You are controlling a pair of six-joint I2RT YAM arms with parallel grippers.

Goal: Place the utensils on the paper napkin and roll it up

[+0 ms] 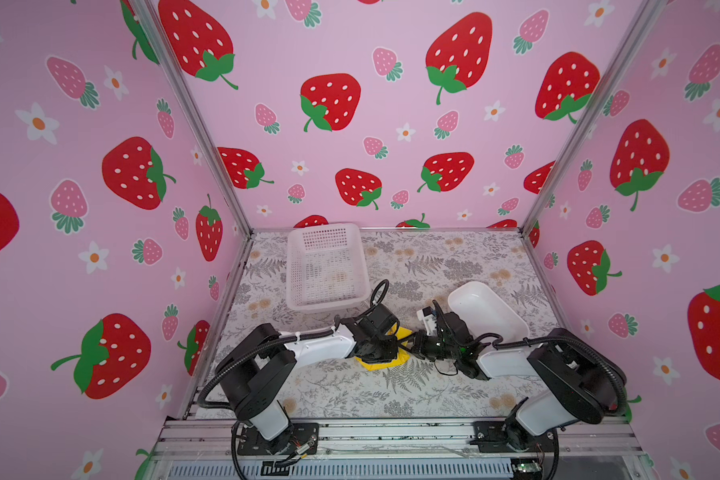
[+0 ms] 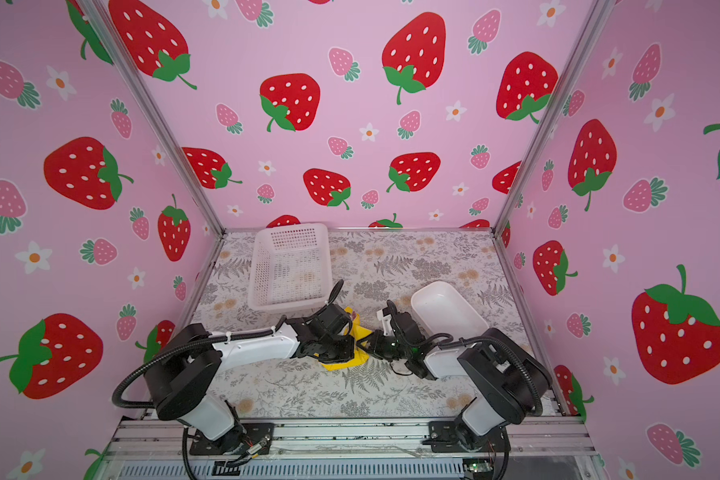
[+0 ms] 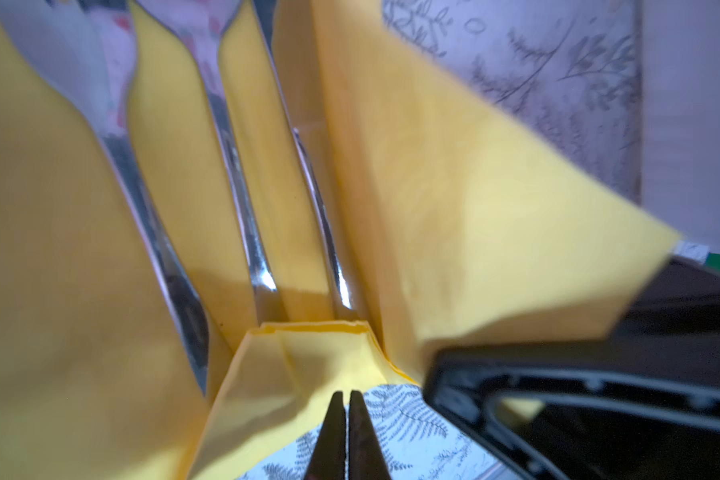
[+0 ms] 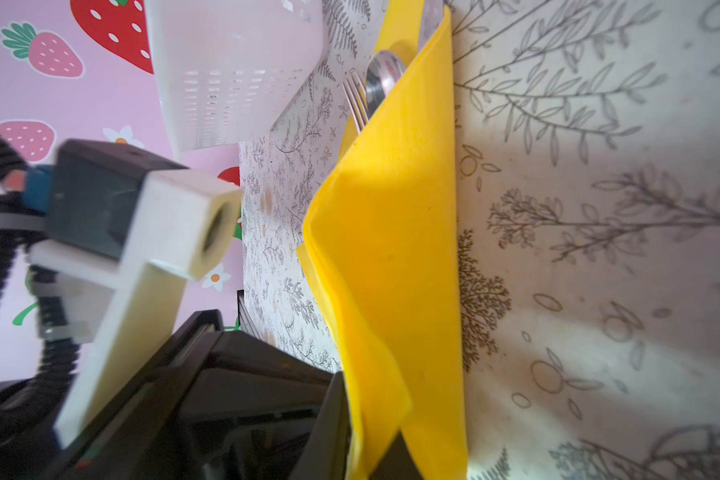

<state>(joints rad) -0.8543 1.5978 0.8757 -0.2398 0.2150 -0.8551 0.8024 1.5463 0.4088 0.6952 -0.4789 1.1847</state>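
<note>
Napkin (image 4: 391, 249) paper is clamped in the right tool (image 4: 366, 449), which holds one flap raised over the utensils (image 3: 241, 199). Beside it the left tool (image 3: 345, 432) is clenched, tips together at a folded edge; whether paper is pinched I cannot tell. Three handles lie side by side on the napkin; fork (image 4: 355, 104) and spoon (image 4: 383, 77) stick out. It lies on the table (image 1: 391, 390), basket (image 1: 329, 239) behind, tray (image 1: 487, 316) right.

Utensils (image 4: 356, 104) on napkin (image 4: 391, 249); basket (image 1: 295, 266) behind L, tray (image 1: 487, 311) R.
</note>
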